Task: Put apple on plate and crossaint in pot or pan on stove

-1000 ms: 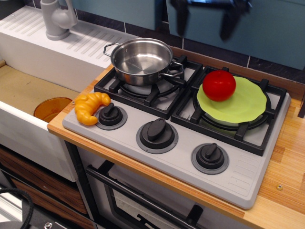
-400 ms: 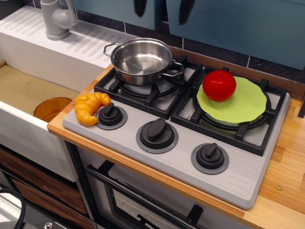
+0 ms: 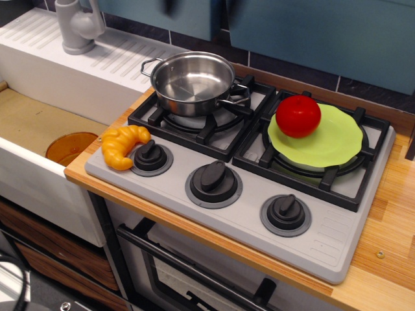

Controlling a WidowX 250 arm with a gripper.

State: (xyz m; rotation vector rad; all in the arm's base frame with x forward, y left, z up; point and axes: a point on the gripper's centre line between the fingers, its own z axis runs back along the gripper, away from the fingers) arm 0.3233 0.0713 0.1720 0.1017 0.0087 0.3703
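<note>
The red apple (image 3: pixel 298 115) sits on the left part of the lime-green plate (image 3: pixel 331 139), which lies on the right burner of the grey stove (image 3: pixel 324 243). The shiny steel pot (image 3: pixel 193 81) stands empty on the left burner. The yellow-orange croissant (image 3: pixel 123 146) lies on the stove's front left corner, touching the left knob (image 3: pixel 150 156). Of my gripper only two blurred dark tips show at the top edge, high above and behind the pot. Its jaws are open.
A small orange bowl (image 3: pixel 70 147) lies in the sink at the left. A grey faucet (image 3: pixel 78 24) stands at the back left. A wooden counter (image 3: pixel 389 214) runs along the right of the stove. Blue cabinet fronts (image 3: pixel 311 32) are behind.
My gripper has moved left along the top edge and upward, from above the plate to above the pot, and is now almost out of frame. The objects have not moved.
</note>
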